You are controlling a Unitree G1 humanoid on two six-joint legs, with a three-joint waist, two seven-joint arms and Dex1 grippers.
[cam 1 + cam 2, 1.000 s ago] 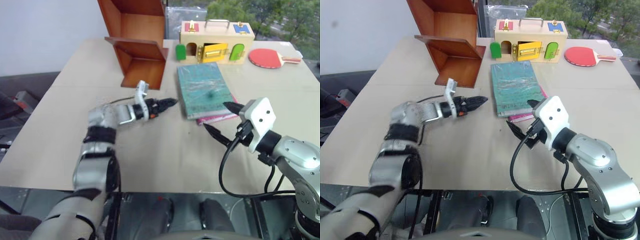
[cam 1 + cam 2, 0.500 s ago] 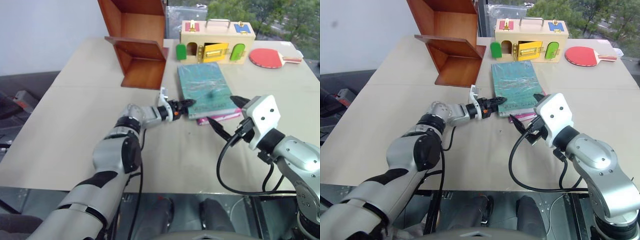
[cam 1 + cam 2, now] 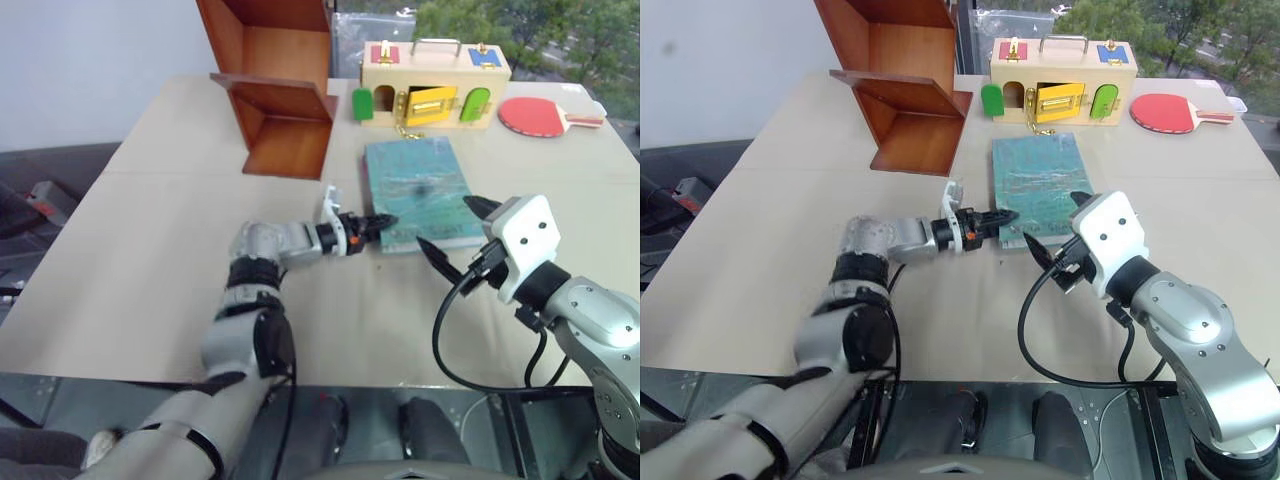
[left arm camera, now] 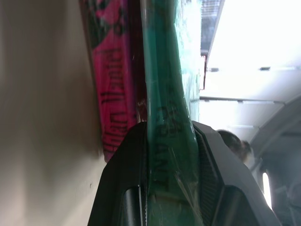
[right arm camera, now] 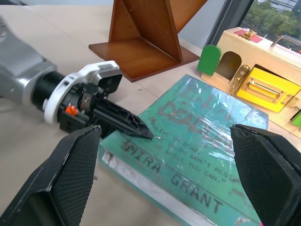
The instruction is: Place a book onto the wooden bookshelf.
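Now L gripper (image 3: 378, 221) is clamped on the near-left corner of the teal book (image 3: 417, 190), w/ fingers (image 4: 129, 179) pinching its spine edge. Book lies flat atop a magenta book (image 4: 110, 89) on the table (image 3: 150, 250), near the wooden bookshelf (image 3: 272, 95). R gripper (image 3: 455, 230) hangs spread wide just beside the book's near edge, holding nothing.

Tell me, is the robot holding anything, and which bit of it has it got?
Yes. The left gripper pinches the green book by its near corner at the spine. The right gripper is open and holds nothing.
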